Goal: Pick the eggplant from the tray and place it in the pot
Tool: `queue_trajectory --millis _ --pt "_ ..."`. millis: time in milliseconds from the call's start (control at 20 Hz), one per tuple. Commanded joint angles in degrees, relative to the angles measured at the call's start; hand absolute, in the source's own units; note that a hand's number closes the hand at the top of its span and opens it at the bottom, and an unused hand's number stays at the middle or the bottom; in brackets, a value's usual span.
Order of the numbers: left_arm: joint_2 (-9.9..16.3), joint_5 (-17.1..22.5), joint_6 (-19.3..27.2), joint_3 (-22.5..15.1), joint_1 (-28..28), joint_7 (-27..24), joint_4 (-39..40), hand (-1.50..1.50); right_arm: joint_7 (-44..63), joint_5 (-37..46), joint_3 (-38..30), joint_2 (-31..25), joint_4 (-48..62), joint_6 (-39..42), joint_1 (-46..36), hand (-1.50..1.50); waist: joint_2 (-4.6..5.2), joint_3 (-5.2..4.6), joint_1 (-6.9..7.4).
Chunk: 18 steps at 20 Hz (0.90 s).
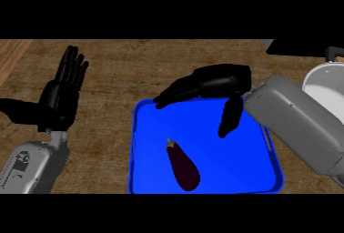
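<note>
Brown wooden counter (134, 59) fills the head view, with a blue tray (148, 136) set on it near the middle. On the tray lies the eggplant (183, 166), dark purple, its long axis running from the stem end at upper left down to the fat end at lower right. Above the tray's far edge hovers the right hand (215, 84), fingers spread and holding nothing; the eggplant lies below and a little left of it, nearer the robot. At the left, well away, the left hand (60, 95) rests with fingers straight up. At the right edge sits the pot (326, 86), only partly in sight. No writing or labels show anywhere.
</note>
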Motion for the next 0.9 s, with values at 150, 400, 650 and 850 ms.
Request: queue_trajectory --millis 150,400,650,850 --pt "-0.3 0.3 -1.4 2.1 0.5 -2.0 3.3 0.00 -7.8 7.8 8.4 4.1 6.3 4.0 -5.8 -1.50 -0.54 -0.06 -2.04" --pt "3.4 2.3 -4.2 6.0 1.4 0.4 2.1 0.00 -3.6 10.1 11.3 6.1 4.5 3.4 -4.4 -1.50 -1.04 -0.05 -3.12" --pt "1.0 0.6 -2.5 4.5 2.3 0.7 -0.2 0.00 -5.2 13.6 14.7 9.5 11.1 1.7 -3.4 -1.50 -0.90 -0.03 -2.76" --pt "-1.7 -2.5 -1.3 2.5 1.5 -1.2 2.1 0.00 -6.6 15.9 15.6 11.8 13.4 0.0 -3.1 -1.50 -0.85 -0.03 -3.16"
